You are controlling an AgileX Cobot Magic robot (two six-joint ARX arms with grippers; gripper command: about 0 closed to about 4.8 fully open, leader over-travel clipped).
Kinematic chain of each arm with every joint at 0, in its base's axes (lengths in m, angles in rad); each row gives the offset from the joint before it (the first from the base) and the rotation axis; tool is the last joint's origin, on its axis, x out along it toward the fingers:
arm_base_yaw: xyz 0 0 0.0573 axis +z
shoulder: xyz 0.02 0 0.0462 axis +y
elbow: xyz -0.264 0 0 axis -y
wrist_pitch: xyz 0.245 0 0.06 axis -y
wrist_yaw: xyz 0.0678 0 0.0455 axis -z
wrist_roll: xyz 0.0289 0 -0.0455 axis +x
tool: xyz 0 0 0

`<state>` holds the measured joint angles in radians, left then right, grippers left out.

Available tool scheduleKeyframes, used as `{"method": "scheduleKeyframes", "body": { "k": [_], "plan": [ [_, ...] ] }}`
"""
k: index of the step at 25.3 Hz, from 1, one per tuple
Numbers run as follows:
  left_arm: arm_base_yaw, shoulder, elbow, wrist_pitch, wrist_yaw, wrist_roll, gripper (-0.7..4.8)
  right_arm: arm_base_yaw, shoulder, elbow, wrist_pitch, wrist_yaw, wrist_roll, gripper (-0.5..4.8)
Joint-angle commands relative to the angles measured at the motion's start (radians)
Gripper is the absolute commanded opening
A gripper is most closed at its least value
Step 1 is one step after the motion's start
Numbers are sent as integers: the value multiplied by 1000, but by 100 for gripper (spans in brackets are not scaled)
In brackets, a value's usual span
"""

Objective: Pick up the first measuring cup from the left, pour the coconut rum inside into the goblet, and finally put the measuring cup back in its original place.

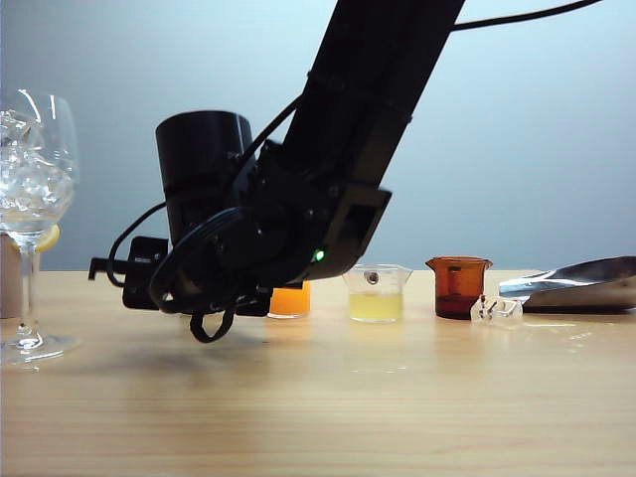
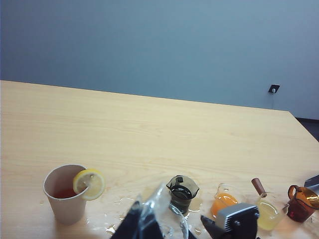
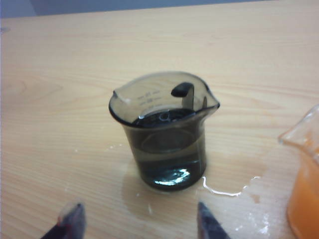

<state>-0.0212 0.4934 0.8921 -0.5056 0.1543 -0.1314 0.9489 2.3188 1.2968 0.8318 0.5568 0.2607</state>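
Measuring cup (image 3: 164, 132) upright — right pincer (image 3: 137, 221) open.

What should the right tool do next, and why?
Probably ease the right tool forward so its open fingers straddle the grey measuring cup, then close. The cup stands upright on the table just ahead of the fingertips, still holding liquid, ungripped. The left tool is high above the table.

the measuring cup (image 3: 164, 137) stands on the table (image 3: 75, 124), ahead of the right gripper (image 3: 137, 224). the orange cup (image 3: 304, 184) sits beside it.
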Motion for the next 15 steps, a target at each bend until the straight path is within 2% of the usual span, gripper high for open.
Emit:
{"method": "scheduleKeyframes", "body": {
  "k": [1, 15],
  "plan": [
    [-2, -1, 4, 13, 7, -4, -4, 3, 18, 35, -4, 2, 2, 285],
    [-2, -1, 4, 13, 8, -4, -4, -20, 85, 141, -79, 28, 9, 285]
  ]
}}
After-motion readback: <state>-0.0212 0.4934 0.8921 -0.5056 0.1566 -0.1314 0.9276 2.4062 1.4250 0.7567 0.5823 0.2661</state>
